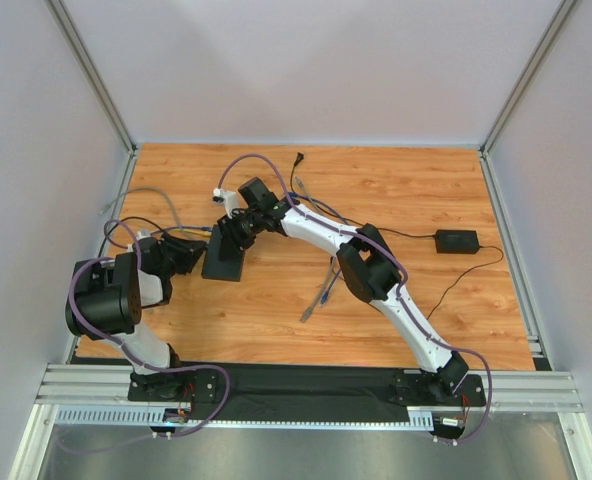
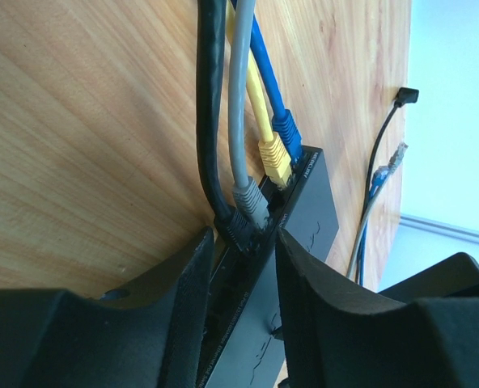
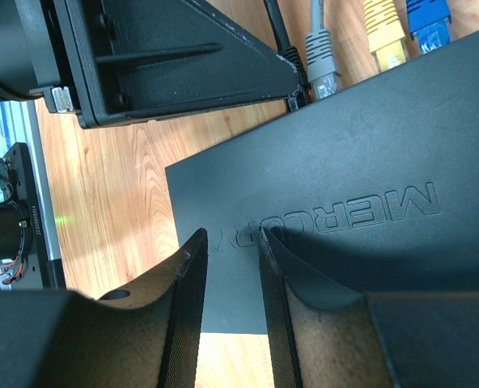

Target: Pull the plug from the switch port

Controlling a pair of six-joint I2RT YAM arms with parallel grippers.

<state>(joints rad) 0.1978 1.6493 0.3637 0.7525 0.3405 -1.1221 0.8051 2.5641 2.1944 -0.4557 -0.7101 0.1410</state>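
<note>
Centre-left of the overhead view, we are seeing the switch [image 1: 223, 262] lying flat on the table [image 1: 406, 190]. The left gripper [image 2: 243, 240] is straddling the black plug [image 2: 237, 228], which is sitting in the switch's edge beside the grey plug [image 2: 250, 206], yellow plug [image 2: 273, 158] and blue plug [image 2: 287, 129]. It is not pinching yet. The right gripper [image 3: 231, 240] is sitting over the switch's top face, jaws narrowly apart, holding nothing.

White arm links [image 1: 316, 232], black joints [image 1: 366, 265], looping purple cables [image 1: 246, 160], and a matte black left hand [image 2: 243, 234].
</note>
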